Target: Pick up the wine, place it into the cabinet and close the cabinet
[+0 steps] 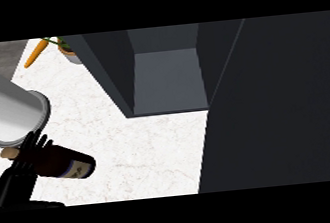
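Dark brown glass wine bottle (60, 163) with cork, standing upright on the white marble table (149, 145), not yet held, my open left hand (26, 159) reaching in beside it, left of the open dark grey cabinet (166, 78). Remaining: grasping and lifting the bottle, placing it inside, closing the door (285, 102).

Unreadable label on the wine bottle (63, 165)

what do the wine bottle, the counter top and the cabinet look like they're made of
Wine bottle: looks like dark brown glass, glossy, with a pale cork-like stopper and a printed label; the material is a guess from the sheen.
Counter top: white with faint grey veins, so probably marble or a similar stone, with a matte look.
Cabinet: flat, uniform dark grey panels, like painted board or laminate; no grain shows.
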Controlling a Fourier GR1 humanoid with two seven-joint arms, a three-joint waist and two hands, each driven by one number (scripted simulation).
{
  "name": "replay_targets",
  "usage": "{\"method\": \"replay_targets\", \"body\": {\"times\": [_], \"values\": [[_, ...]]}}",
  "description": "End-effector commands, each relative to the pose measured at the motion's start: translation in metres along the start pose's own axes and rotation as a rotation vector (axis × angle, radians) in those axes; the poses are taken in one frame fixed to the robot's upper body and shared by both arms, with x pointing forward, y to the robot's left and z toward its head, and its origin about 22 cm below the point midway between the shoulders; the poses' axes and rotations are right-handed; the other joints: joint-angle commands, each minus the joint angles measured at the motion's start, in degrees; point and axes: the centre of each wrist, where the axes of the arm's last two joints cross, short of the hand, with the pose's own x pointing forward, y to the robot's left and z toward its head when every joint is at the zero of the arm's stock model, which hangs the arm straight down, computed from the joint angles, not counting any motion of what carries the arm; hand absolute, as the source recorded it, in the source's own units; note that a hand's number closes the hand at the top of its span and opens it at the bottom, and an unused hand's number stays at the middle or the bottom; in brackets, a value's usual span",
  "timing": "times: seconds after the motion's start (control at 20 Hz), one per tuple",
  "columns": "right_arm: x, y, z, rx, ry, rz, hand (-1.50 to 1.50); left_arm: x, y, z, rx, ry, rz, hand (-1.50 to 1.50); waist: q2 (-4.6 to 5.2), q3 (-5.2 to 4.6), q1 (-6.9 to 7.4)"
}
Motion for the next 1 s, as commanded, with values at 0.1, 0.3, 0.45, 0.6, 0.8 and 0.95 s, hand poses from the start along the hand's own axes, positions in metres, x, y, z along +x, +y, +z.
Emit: {"method": "replay_targets", "body": {"times": [0.1, 0.3, 0.45, 0.6, 0.8, 0.95], "values": [[0.016, -0.007, 0.025, 0.057, -0.004, -0.027, -1.50, -0.022, -0.014, -0.015, -0.016, 0.013, 0.048, -1.50, -0.04, 0.02, -0.03], [0.016, -0.007, 0.029, 0.063, 0.003, -0.017, -1.50, -0.034, 0.010, -0.023, 0.013, 0.039, 0.080, -1.50, 0.02, 0.01, -0.37], [0.017, -0.004, 0.032, 0.050, 0.014, -0.045, -1.50, -0.053, 0.013, -0.013, -0.003, 0.021, 0.083, -1.50, -0.01, -0.05, -0.55], [0.019, -0.004, 0.029, 0.040, 0.001, -0.045, -1.50, -0.051, 0.012, -0.014, -0.049, 0.018, 0.078, -1.50, -0.06, -0.01, -0.18], [0.015, 0.001, 0.018, 0.043, 0.007, -0.044, -1.50, -0.072, -0.005, -0.027, -0.059, 0.020, 0.066, -1.50, 0.07, -0.05, -0.31], [0.008, -0.002, 0.015, 0.032, 0.006, -0.041, -1.50, -0.054, -0.009, -0.052, -0.036, -0.010, 0.071, -1.50, 0.04, 0.02, 0.05]]}}
